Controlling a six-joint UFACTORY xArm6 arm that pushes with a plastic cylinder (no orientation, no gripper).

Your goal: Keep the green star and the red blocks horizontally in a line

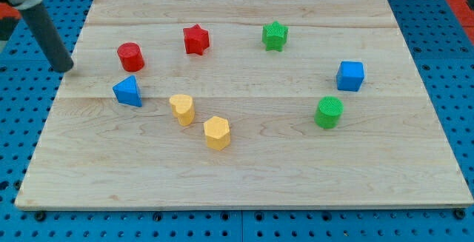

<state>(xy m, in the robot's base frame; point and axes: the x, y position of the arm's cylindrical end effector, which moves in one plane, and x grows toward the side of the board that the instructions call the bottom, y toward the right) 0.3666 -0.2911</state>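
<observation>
The green star (274, 35) lies near the view's top, right of centre. The red star (196, 39) lies to its left at about the same height. The red cylinder (130, 56) lies further left and a little lower. My tip (65, 69) is at the board's left edge, left of the red cylinder and apart from it. The dark rod rises from the tip toward the view's top left corner.
A blue triangular block (128, 92) lies below the red cylinder. Two yellow blocks (182, 109) (217, 132) lie left of centre. A blue cube (350, 75) and a green cylinder (328, 112) lie at the right. The wooden board (244, 175) sits on a blue pegboard.
</observation>
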